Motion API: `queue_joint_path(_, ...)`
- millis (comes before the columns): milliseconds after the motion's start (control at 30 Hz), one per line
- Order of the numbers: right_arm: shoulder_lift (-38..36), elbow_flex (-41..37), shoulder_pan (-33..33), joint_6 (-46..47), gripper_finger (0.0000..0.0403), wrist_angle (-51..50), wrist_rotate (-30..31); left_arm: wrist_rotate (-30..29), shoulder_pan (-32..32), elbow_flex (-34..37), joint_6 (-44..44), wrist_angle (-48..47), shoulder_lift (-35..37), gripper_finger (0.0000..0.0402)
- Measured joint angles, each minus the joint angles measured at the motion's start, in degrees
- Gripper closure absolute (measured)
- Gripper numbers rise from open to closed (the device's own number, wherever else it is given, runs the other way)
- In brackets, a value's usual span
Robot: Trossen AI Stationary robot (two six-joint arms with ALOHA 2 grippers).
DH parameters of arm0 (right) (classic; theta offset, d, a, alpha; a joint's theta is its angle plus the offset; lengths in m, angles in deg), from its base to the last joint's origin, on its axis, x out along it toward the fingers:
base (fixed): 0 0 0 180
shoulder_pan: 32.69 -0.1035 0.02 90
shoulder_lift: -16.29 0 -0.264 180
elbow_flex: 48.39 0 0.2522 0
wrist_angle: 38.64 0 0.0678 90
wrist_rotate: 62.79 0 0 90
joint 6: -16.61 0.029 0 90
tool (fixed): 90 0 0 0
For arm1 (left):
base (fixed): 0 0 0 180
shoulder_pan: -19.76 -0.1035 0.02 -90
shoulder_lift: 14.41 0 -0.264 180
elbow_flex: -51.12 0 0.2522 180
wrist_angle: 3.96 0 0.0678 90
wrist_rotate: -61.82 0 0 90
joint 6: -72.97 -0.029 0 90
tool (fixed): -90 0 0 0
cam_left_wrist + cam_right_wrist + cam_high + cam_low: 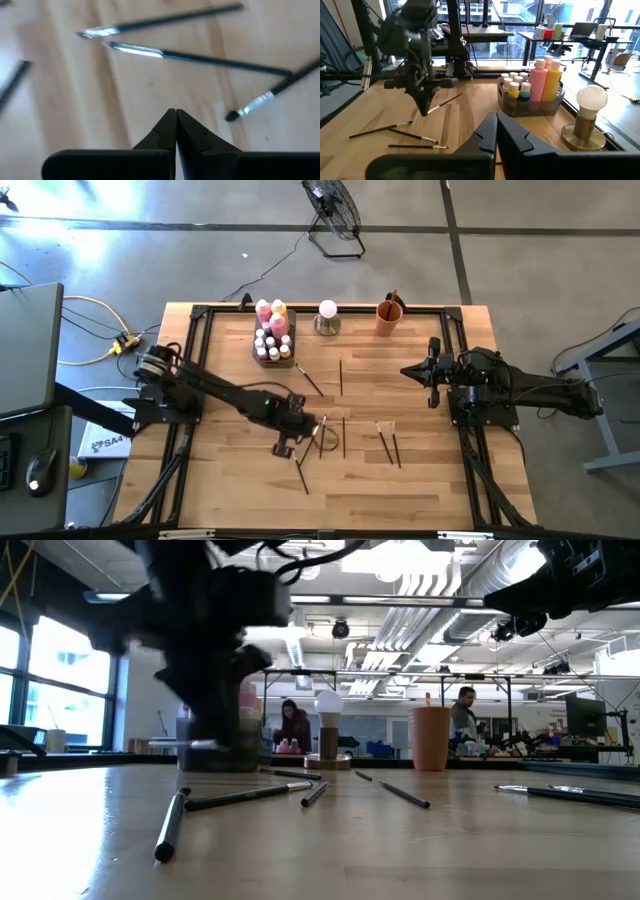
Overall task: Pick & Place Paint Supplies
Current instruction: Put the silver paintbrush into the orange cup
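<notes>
Several thin dark-handled paintbrushes lie flat on the wooden table: three (pixel 200 57) just beyond my left gripper, two more (pixel 388 445) to the right, and two (pixel 341 377) farther back. My left gripper (pixel 175 112) hovers just above the table near its middle, pointing steeply down, shut on a paintbrush. The paint bottles (pixel 272 330), pink and yellow with small white-capped ones, stand in a grey tray (pixel 532 102) at the far edge. My right gripper (pixel 496 117) waits level above the table's right side, shut and empty.
A white ball on a metal base (pixel 327 317) and an orange cup (pixel 389 316) with a brush in it stand at the far edge, right of the tray. A black frame (pixel 196 340) runs around the table. The strip of wood along the near edge is bare.
</notes>
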Motion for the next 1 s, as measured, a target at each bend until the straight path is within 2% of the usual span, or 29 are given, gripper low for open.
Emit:
queue_joint_path(200, 0.00, 0.00, 0.02, -0.02, 0.0401, -0.04, -0.34, 0.54, -4.84, -7.41, -2.80, -3.11, 0.04, 0.0401)
queue_joint_path(500, 0.00, 0.00, 0.02, -2.13, 0.0401, -1.93, -3.26, 12.20, -13.90, -15.96, -7.65, 3.56, 0.09, 0.0401)
queue_joint_path(633, 0.00, 0.00, 0.02, -3.43, 0.0401, -2.96, -3.24, 22.72, -19.51, -17.91, -7.37, 12.33, 0.09, 0.0401)
queue_joint_path(833, 0.00, 0.00, 0.00, -3.02, 0.0401, -2.49, -3.25, 37.69, -26.87, -18.04, -4.22, 32.17, 0.09, 0.0401)
queue_joint_path(1000, 0.00, 0.00, 0.00, -2.91, 0.0401, 0.49, -3.24, 43.48, -31.08, -18.04, -4.05, 43.34, 0.11, 0.0401)
